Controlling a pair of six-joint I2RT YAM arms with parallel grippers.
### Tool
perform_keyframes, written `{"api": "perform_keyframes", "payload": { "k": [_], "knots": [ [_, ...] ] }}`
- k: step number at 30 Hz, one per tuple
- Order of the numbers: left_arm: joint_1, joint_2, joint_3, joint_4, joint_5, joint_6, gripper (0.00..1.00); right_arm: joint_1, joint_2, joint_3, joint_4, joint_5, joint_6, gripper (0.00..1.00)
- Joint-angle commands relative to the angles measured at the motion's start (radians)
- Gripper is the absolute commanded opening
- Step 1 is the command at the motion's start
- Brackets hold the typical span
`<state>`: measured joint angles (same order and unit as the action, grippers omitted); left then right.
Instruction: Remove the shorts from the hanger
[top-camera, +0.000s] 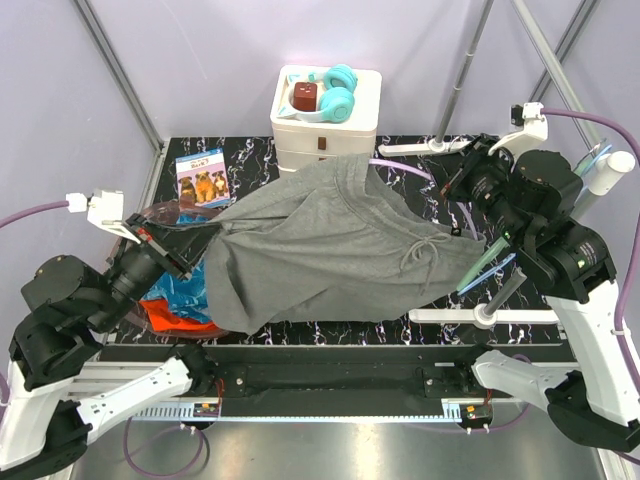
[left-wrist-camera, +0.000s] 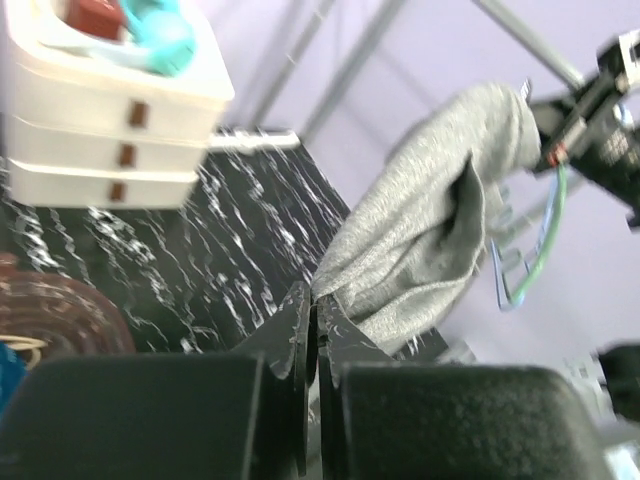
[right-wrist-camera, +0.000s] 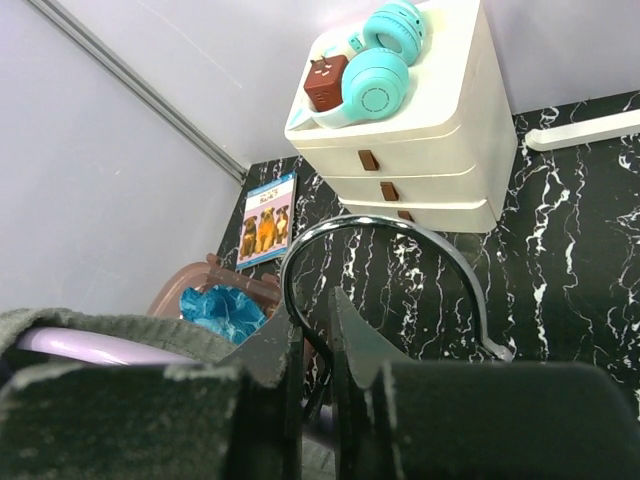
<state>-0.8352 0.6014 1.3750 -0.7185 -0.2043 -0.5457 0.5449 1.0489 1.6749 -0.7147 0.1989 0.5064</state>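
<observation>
The dark grey shorts (top-camera: 330, 245) hang stretched in the air between my two grippers. They also show in the left wrist view (left-wrist-camera: 440, 200) and the right wrist view (right-wrist-camera: 120, 330). My left gripper (top-camera: 168, 256) is shut on their left edge (left-wrist-camera: 313, 300). My right gripper (top-camera: 455, 185) is shut on the neck of the hanger's metal hook (right-wrist-camera: 400, 228). The lilac hanger bar (right-wrist-camera: 90, 345) lies under the grey waistband. The blue mottled shorts (top-camera: 178, 290) and the orange shorts (top-camera: 175, 318) lie in a brown basket (top-camera: 160, 212) at the left.
A white drawer unit (top-camera: 325, 130) with teal headphones (top-camera: 335, 90) and a red-brown block stands at the back. A dog booklet (top-camera: 203, 178) lies beside it. A white rack bar (top-camera: 480, 316) and several spare hangers (top-camera: 490, 260) are at the right.
</observation>
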Motion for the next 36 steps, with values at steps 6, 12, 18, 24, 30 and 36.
{"api": "perform_keyframes", "payload": {
  "k": [6, 12, 18, 24, 30, 36],
  "knots": [
    [0.004, -0.149, -0.001, -0.041, -0.492, 0.05, 0.0, -0.01, -0.056, -0.003, 0.116, 0.257, -0.005, 0.0],
    [0.002, -0.126, 0.039, -0.139, -0.491, 0.067, 0.0, -0.01, -0.082, -0.046, 0.184, 0.251, -0.014, 0.0],
    [0.004, 0.059, 0.067, -0.108, 0.036, 0.119, 0.01, -0.011, -0.034, -0.038, 0.274, -0.112, -0.164, 0.0],
    [0.002, 0.363, 0.363, -0.102, 0.287, 0.138, 0.56, -0.01, -0.024, -0.035, 0.232, -0.245, -0.275, 0.0],
    [0.004, 0.553, 0.659, -0.104, 0.31, 0.151, 0.77, -0.01, -0.013, -0.017, 0.178, -0.26, -0.35, 0.0],
    [0.004, 0.685, 0.737, -0.16, 0.261, 0.116, 0.75, -0.01, 0.02, 0.031, 0.112, -0.285, -0.401, 0.0]
  ]
}}
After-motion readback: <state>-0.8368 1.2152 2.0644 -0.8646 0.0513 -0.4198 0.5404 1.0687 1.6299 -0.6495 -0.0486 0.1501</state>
